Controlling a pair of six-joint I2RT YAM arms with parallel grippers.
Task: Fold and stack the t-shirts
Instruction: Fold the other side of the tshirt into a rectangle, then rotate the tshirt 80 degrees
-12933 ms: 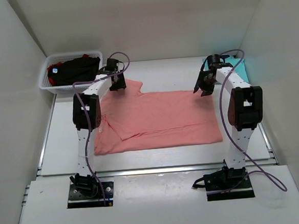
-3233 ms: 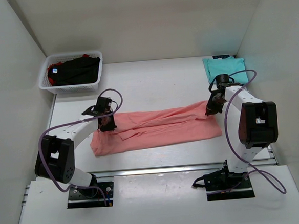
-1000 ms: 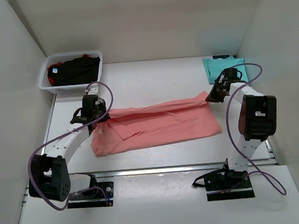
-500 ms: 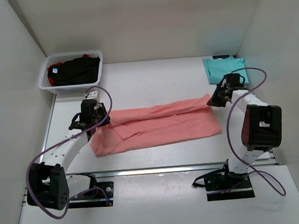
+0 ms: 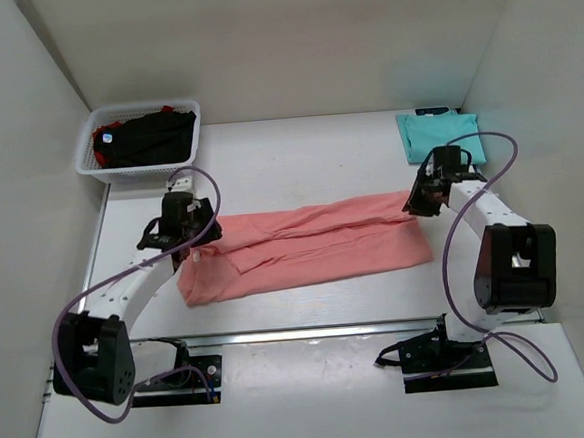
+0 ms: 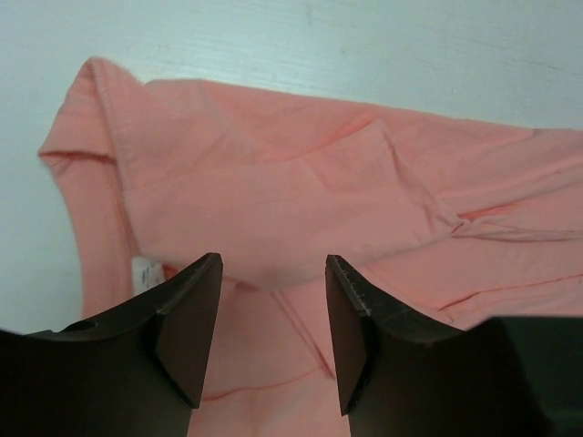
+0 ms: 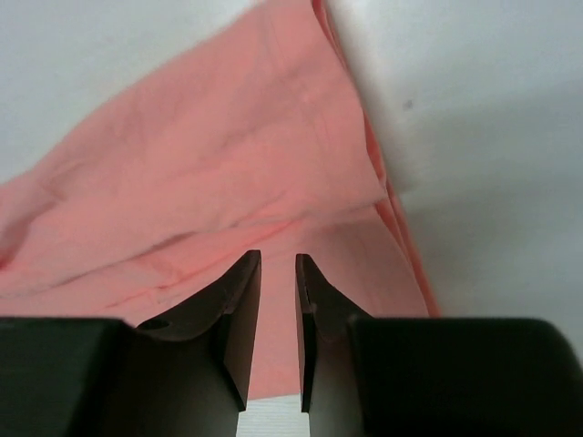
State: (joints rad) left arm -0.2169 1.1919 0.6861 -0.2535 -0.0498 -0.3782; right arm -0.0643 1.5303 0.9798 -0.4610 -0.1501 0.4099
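Observation:
The salmon-pink t-shirt lies on the table folded lengthwise into a long band. My left gripper hangs over its left end, open, with only cloth below the gap. At the shirt's right end my right gripper is open by a narrow gap, and nothing sits between the fingers; pink cloth lies beneath. A folded teal t-shirt rests at the back right. Black and red t-shirts fill the basket.
The white mesh basket stands at the back left corner. White walls close in the table on the left, back and right. A metal rail runs along the near edge in front of the arm bases.
Both grippers have let go of the salmon shirt's upper edge and their jaws have parted. The lifted edge has dropped flat onto the layer below.

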